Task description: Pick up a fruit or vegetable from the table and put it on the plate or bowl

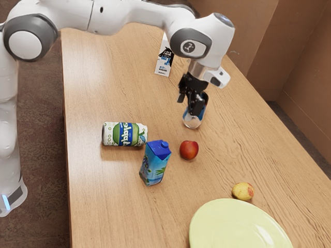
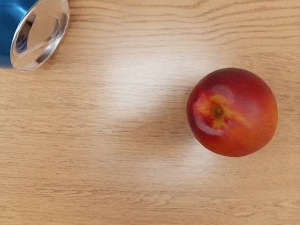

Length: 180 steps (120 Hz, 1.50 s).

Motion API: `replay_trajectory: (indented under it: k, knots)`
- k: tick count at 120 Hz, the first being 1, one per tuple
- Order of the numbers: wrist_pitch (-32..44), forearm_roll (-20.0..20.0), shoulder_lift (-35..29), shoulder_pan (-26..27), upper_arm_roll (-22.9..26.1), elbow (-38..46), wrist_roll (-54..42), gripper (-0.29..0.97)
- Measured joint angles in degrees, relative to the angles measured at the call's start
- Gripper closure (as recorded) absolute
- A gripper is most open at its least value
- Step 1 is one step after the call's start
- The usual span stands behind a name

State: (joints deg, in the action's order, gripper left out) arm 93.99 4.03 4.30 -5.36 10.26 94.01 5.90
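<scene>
A red nectarine (image 1: 189, 150) (image 2: 232, 111) with a yellow patch around its stem sits on the wooden table near the middle. A smaller yellow fruit (image 1: 242, 191) with a red blush lies closer to the front, just beside the rim of a pale green plate (image 1: 207, 227). My gripper (image 1: 190, 104) hangs above the table behind the nectarine, open, with nothing between its fingers. In the wrist view the nectarine lies off to one side of the hand.
A blue can (image 1: 194, 120) (image 2: 33, 30) lies on its side just behind the gripper. A green-and-white can (image 1: 124, 134) lies flat beside an upright blue carton (image 1: 155, 163). A white milk carton (image 1: 164, 62) stands at the back.
</scene>
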Motion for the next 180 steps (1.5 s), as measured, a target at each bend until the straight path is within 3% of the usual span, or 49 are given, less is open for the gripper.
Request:
replay_trajectory:
  k: [32, 68, 180]
  knots:
    - [11.66, -0.78, 0.79, 0.43, 2.37, 6.50, -0.16, 0.00]
    - [18.76, -1.32, 4.42, 0.84, 2.48, 8.48, -0.34, 0.00]
    - [24.89, -1.44, 6.20, 0.46, 2.67, 12.97, -0.59, 0.00]
